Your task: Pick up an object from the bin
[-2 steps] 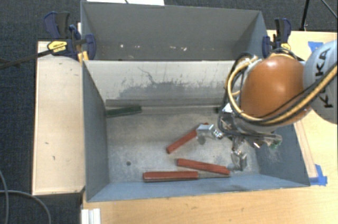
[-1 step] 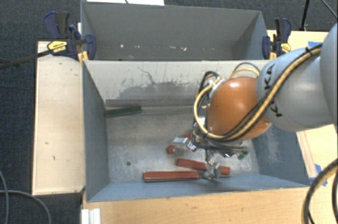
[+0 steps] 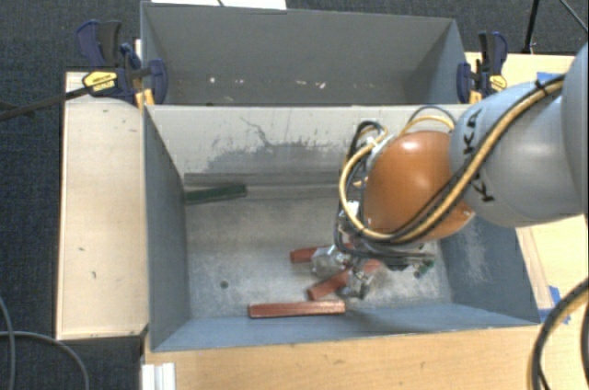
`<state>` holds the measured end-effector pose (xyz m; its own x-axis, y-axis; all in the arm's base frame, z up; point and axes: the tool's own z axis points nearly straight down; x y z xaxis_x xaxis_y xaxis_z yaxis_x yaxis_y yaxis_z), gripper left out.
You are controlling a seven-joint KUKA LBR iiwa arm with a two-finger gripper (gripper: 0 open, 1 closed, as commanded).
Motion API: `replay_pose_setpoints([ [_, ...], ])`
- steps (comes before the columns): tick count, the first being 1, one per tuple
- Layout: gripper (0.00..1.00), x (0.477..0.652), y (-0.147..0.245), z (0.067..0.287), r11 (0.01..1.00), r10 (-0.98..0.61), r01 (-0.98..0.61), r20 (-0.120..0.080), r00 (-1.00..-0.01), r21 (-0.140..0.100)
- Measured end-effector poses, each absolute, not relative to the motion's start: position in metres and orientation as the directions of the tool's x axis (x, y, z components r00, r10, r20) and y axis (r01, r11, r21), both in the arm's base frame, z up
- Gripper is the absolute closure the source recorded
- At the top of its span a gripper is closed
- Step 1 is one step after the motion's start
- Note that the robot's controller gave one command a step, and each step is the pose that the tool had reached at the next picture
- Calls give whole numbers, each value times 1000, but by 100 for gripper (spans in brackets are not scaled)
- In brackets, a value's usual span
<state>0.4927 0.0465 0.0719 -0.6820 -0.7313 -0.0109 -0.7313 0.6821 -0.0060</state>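
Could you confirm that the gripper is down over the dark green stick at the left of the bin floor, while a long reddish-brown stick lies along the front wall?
Not quite: the camera view shows the gripper down among small reddish-brown pieces right of the floor's middle; the dark green stick lies apart at the left. The long reddish-brown stick does lie along the front wall.

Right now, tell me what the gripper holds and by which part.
Cannot tell. The gripper is down among small red-brown blocks near the front of the bin; a hold on any cannot be made out.
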Motion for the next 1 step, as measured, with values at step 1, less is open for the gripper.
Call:
replay_pose_setpoints([
  [1,100,502,35,262,687,-727,-727,-9,-687,-8],
])
